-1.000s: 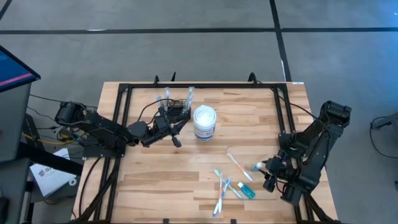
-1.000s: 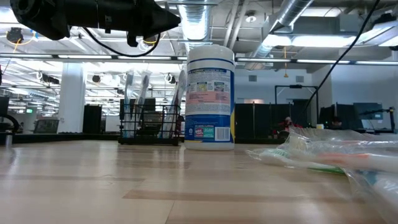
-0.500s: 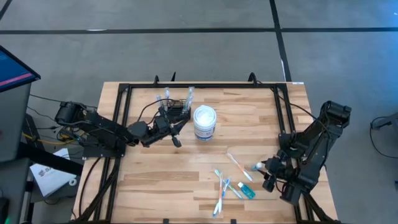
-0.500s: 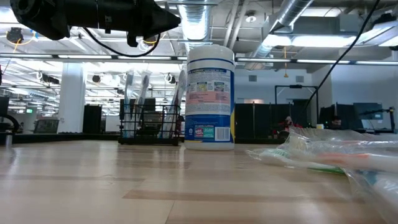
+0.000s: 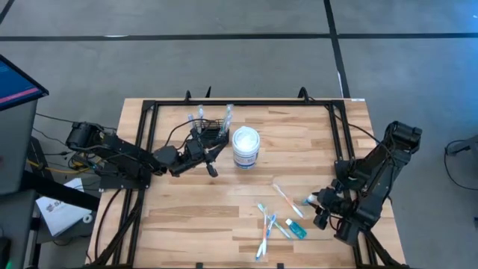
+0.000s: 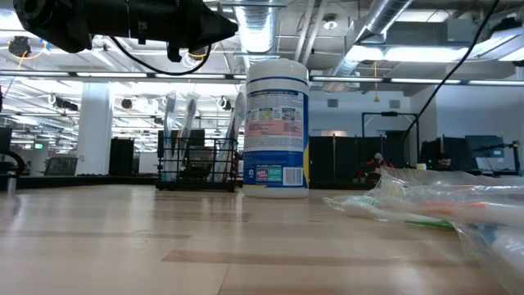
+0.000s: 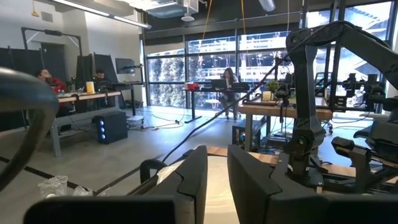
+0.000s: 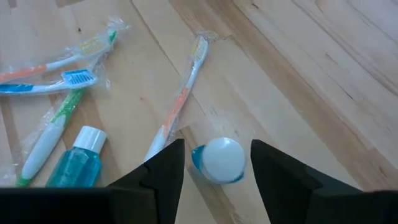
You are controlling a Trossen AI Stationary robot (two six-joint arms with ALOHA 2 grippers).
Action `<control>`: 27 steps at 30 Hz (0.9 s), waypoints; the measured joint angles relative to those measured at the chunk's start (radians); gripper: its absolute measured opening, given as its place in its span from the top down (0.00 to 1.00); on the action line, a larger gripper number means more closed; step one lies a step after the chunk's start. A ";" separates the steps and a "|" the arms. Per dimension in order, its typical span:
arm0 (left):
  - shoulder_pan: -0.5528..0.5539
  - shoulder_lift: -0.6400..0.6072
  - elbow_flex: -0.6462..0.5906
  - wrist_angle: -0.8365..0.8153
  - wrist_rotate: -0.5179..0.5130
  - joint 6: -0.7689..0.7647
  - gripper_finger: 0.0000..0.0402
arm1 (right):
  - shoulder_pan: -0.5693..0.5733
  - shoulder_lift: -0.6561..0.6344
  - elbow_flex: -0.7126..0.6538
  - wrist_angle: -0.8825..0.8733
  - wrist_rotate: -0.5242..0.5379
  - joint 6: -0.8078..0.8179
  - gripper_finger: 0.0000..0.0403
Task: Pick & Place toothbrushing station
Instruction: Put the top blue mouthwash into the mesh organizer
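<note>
I have the toothbrushing station (image 5: pixel 211 132) at about eleven o'clock on the surface (image 5: pixel 224 202), just beside the white tub (image 5: pixel 246 147). It already carries wrapped toothbrushes standing upright, which the low view shows as pale stems above the black mesh. So I judge the job partly done.

Still loose at about five o'clock are several wrapped toothbrushes (image 5: pixel 266 224), one more wrapped toothbrush (image 5: pixel 286 199) lying apart from them, a blue mouthwash bottle (image 5: pixel 296 228) and a small tube with a white cap (image 8: pixel 219 160). By my reckoning all of these have yet to go to the rack.

My right gripper (image 8: pixel 214 163) hangs low over that capped tube, its fingers (image 8: pixel 163 171) spread wide to either side of the cap and, as far as I can see, not yet pressing on it. I take this for the approach to the next pick.

My left gripper (image 7: pixel 216 177) hovers at about ten o'clock, just by the rack. Its fingers sit close together with a narrow gap, and I see nothing held between them.

Against the earlier frame, the surface looks the same: rack, tub and loose items lie where they were, and the left arm has not shifted. The only difference I can make out is a very slight shift of the right arm near the tube.
</note>
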 joint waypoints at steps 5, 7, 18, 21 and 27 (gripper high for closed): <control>0.000 0.000 0.000 -0.002 0.000 0.000 0.85 | -0.017 0.000 0.000 0.018 -0.006 -0.035 0.56; 0.000 0.000 0.000 -0.002 0.000 0.000 0.85 | -0.016 0.000 0.000 0.016 -0.007 -0.035 0.56; 0.000 0.000 0.000 -0.003 0.000 0.000 0.85 | -0.013 0.000 0.000 0.018 -0.017 -0.035 0.61; 0.000 0.000 0.000 -0.003 0.000 0.000 0.85 | -0.013 0.000 0.000 0.019 -0.017 -0.035 0.62; 0.000 0.000 0.000 -0.003 0.000 0.000 0.85 | -0.013 0.000 0.000 0.020 -0.023 -0.038 0.68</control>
